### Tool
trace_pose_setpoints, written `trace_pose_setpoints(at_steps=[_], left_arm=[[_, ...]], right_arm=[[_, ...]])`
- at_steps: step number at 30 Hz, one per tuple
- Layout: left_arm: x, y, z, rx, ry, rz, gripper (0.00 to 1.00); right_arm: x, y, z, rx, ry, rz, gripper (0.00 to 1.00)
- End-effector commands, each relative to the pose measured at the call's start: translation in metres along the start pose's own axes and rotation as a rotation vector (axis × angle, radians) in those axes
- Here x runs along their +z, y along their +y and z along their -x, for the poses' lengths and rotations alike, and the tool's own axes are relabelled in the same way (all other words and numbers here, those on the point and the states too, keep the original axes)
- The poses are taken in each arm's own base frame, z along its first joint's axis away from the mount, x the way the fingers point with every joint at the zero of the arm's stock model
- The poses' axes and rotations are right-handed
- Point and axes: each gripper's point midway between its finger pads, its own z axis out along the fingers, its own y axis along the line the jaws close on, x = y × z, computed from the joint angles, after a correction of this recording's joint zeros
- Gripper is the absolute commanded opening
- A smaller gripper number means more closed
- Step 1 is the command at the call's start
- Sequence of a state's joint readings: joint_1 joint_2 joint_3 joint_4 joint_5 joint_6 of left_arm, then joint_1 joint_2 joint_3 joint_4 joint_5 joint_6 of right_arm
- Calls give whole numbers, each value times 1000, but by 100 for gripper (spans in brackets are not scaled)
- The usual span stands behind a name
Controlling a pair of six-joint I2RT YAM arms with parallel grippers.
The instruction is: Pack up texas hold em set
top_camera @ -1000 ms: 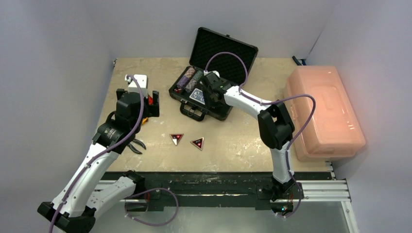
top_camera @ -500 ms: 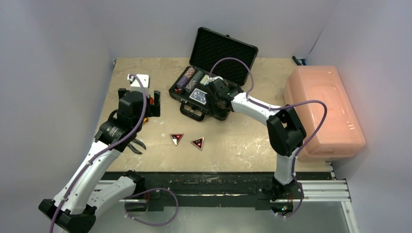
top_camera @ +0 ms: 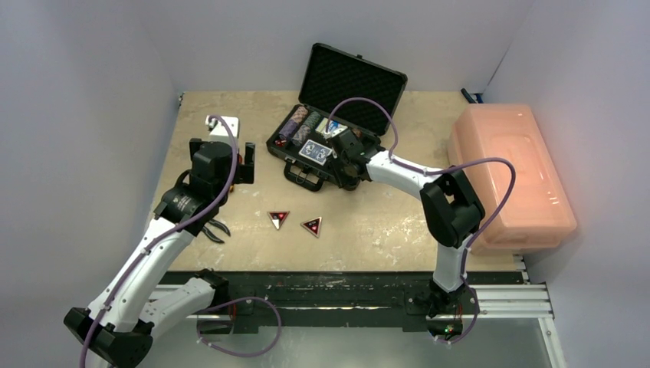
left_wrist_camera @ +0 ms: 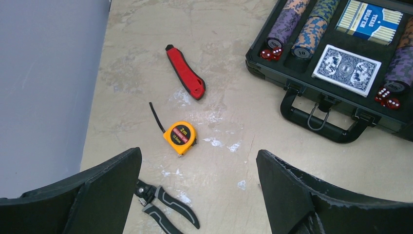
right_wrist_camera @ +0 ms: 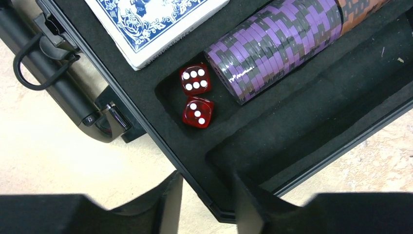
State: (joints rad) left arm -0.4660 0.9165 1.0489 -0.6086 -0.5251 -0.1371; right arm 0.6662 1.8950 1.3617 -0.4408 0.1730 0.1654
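Observation:
The black briefcase (top_camera: 306, 178) lies open at mid-table, its foam lid (top_camera: 352, 84) standing up. Inside lie chip stacks (top_camera: 301, 123), a blue-backed card deck (left_wrist_camera: 347, 69), a boxed deck (left_wrist_camera: 370, 20) and red dice (right_wrist_camera: 196, 95) beside a purple chip stack (right_wrist_camera: 277, 44). Two triangular red-black buttons (top_camera: 278, 218) (top_camera: 312, 225) rest on the table in front of the case. My right gripper (right_wrist_camera: 208, 178) hovers over the case's front right corner, jaws partly open astride the rim and holding nothing. My left gripper (left_wrist_camera: 199, 156) hangs wide open left of the case.
A large pink bin (top_camera: 510, 176) fills the right side. Left of the case lie a red-handled knife (left_wrist_camera: 186, 79), a yellow tape measure (left_wrist_camera: 180, 137) and black pliers (left_wrist_camera: 165, 209). A white block (top_camera: 221, 125) is mounted on the left gripper.
My right gripper moved from over the middle of the case to its front right corner, uncovering the boxed deck, and its jaws narrowed. The left arm barely moved.

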Motion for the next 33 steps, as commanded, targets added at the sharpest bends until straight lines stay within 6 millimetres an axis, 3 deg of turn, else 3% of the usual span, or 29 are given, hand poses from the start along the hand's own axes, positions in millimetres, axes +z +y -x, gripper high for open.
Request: trace_pose_setpoints(at_steps=[1,5,9,19,26,29,33], left_arm=[[1,-1,2,-10,-1,0,88],[1,-9,-6,-23,55,-28,88],[-4,-20,-23,-52,124,-79,87],[-18,-26,-98,-141,371,-79,88],[-16,-40,-137,-228,480,-75,91],[-11,-50,-148,-260,512,-92,92],[-1,-60,-156,-259,541,-105,95]], right_arm=[[-7,6,-16,-17,47,53,37],[-8,13,-27,-18,72,98,27],[-13,21,-37,14,96,147,24],[-25,51,-59,61,154,195,20],[-34,72,-74,68,186,213,20],[-41,82,-75,71,183,232,23],[-52,81,-64,84,144,225,40]])
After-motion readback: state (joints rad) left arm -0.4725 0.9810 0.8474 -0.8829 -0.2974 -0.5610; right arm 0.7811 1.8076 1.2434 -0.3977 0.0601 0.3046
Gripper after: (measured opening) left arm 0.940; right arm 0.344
